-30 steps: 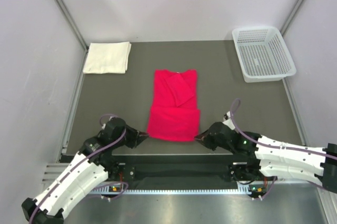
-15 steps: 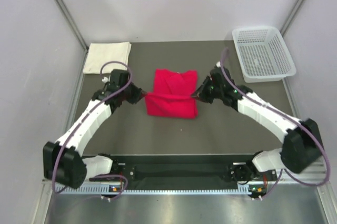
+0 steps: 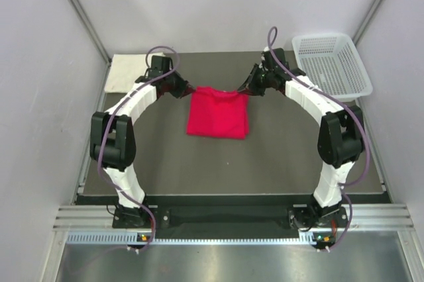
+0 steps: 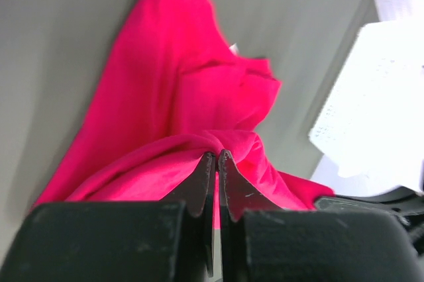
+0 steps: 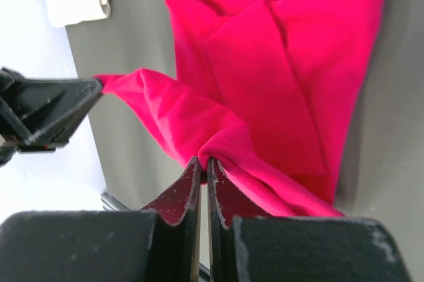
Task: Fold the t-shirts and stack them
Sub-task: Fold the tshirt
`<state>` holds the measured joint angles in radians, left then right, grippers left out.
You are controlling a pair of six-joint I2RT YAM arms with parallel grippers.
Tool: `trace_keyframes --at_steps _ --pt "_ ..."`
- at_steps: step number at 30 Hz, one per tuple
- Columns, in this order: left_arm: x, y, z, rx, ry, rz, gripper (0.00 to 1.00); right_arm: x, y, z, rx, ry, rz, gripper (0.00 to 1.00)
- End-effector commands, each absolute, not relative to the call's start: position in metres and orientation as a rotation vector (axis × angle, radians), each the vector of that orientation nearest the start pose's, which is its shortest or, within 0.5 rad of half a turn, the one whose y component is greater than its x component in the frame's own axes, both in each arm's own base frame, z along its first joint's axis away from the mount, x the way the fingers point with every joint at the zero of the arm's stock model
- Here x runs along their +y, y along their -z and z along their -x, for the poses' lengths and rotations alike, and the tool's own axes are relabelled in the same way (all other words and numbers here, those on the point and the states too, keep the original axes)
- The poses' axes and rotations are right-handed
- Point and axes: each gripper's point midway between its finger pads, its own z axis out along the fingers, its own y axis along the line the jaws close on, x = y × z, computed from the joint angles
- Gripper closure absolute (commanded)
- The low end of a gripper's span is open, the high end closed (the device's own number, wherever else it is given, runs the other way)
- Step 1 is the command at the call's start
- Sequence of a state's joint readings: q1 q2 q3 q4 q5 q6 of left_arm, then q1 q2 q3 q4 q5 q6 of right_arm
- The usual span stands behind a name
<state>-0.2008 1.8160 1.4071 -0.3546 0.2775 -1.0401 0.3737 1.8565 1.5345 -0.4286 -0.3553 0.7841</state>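
Red t-shirt (image 3: 217,113) was pinched at two corners of its folded edge. Left gripper (image 4: 216,156) was clamped on one corner, and right gripper (image 5: 203,161) was clamped on the other. The rest of the shirt lay on the table (image 3: 285,149) just under them. If one corner slipped out, or one side let go first, the fold could land crooked. Past the left gripper, on its outer side, lay the folded cream t-shirt (image 3: 122,73).

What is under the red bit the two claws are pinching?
The rest of the red t-shirt, with its folded sleeves and collar showing, lying on the grey table. Anything beneath that lower layer is covered and cannot be seen.
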Motion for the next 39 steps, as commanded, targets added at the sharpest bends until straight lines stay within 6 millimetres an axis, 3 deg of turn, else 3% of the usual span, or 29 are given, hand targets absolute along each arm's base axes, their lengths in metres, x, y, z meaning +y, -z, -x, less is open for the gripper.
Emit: trace_keyframes --at_steps 1,2,6,14,24,35,36,37,38,39 --pt "-0.19 -0.177 -0.492 2.26 1.034 0.76 1.0 0.259 -0.182 -0.442 2.434 -1.021 -0.276 1.0" --pt "-0.192 -0.181 -0.499 2.248 1.052 0.755 1.0 0.254 -0.179 -0.446 2.436 -1.022 -0.295 1.0" --pt "-0.194 -0.165 -0.514 2.262 1.069 0.783 1.0 0.245 -0.174 -0.461 2.423 -1.047 -0.324 1.0" --pt "-0.182 -0.146 -0.533 2.266 1.035 0.845 1.0 0.242 -0.15 -0.487 2.439 -1.128 -0.329 1.0" --pt "-0.172 -0.123 -0.551 2.281 1.041 0.885 1.0 0.241 -0.128 -0.507 2.464 -1.154 -0.363 0.99" --pt "-0.175 -0.103 -0.574 2.292 1.07 0.866 1.0 0.23 -0.106 -0.523 2.477 -1.136 -0.432 0.98" --pt "-0.174 -0.099 -0.572 2.315 1.058 0.869 1.0 0.229 -0.103 -0.524 2.479 -1.132 -0.434 0.95" --pt "-0.174 -0.106 -0.579 2.307 1.046 0.821 1.0 0.224 -0.101 -0.528 2.475 -1.122 -0.433 0.93" --pt "-0.171 -0.098 -0.583 2.321 1.012 0.812 0.98 0.221 -0.105 -0.534 2.459 -1.113 -0.422 0.9" --pt "-0.17 -0.093 -0.58 2.358 0.981 0.81 0.93 0.216 -0.096 -0.538 2.47 -1.101 -0.434 0.82"
